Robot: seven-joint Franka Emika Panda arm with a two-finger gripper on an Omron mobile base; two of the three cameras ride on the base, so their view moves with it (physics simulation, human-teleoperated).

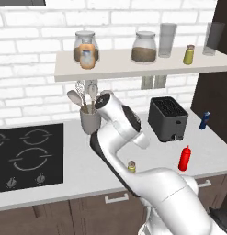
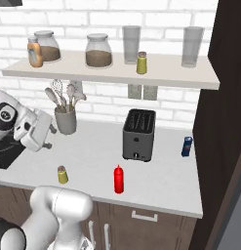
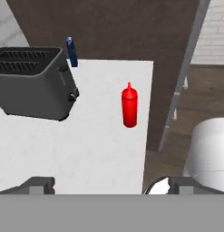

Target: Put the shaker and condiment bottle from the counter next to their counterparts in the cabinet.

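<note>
The yellow-green shaker point(image 1: 131, 166) point(image 2: 62, 175) stands on the white counter near its front edge. To its right, the red condiment bottle point(image 1: 184, 158) point(image 2: 119, 179) point(image 3: 129, 107) stands upright. On the beige cabinet shelf point(image 1: 133, 69) point(image 2: 166, 73) are the counterparts: a matching shaker point(image 1: 189, 54) point(image 2: 141, 63) and an orange bottle point(image 1: 87, 57) point(image 2: 35, 52). My gripper point(image 2: 48, 137) point(image 3: 112, 186) hangs above the counter's left part, pointed toward the red bottle and well short of it. It is open, with nothing between its fingers.
A dark toaster point(image 1: 167, 118) point(image 2: 139, 134) point(image 3: 34, 84) sits behind the red bottle, and a small blue bottle point(image 1: 204, 120) point(image 2: 187, 146) point(image 3: 71, 51) is at the right. A utensil cup point(image 1: 89, 120) and stove point(image 1: 27, 156) are on the left. Jars and glasses share the shelf.
</note>
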